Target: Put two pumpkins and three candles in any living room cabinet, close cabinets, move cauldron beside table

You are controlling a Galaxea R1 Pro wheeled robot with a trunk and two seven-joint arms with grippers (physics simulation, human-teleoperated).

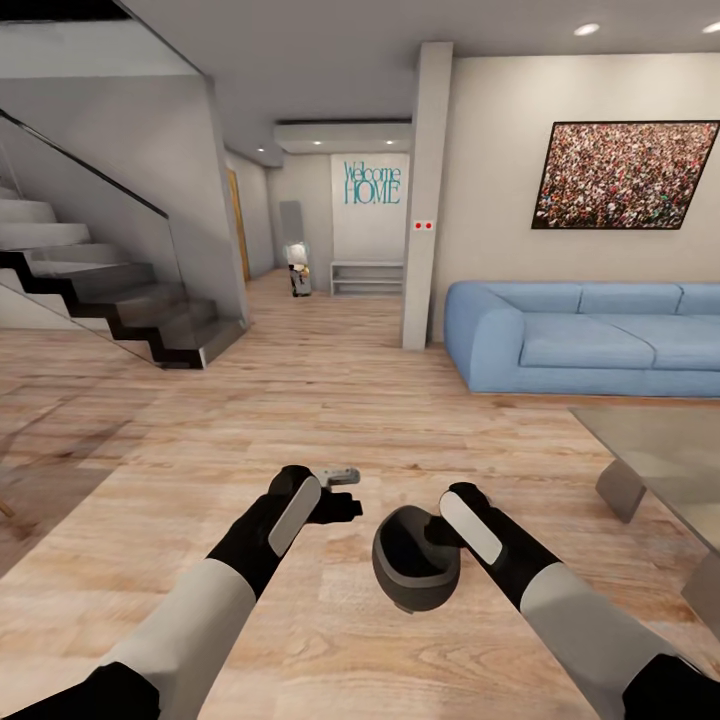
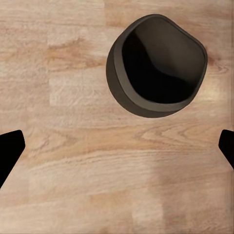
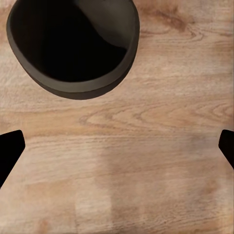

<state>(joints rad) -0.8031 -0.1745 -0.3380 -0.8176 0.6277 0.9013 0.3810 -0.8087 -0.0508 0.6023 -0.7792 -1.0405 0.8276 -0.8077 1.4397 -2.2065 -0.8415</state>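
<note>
Cauldron (image 1: 415, 560) beside right fingers (image 3: 9, 148) — not held; table (image 1: 660, 450) near.

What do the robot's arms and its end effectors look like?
Both arms have smooth white forearm sleeves that turn black toward the wrists. Each wrist carries a long white oval panel. The left end effector is black with pale grey tips; the right end effector is black too. In the wrist views, the fingertips look plain black.

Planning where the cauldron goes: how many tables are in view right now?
1. A coffee table at the head view's right edge, in front of the blue sofa, only partly in frame. The cauldron is above the floor nearby. More tables may lie outside the view.
</note>
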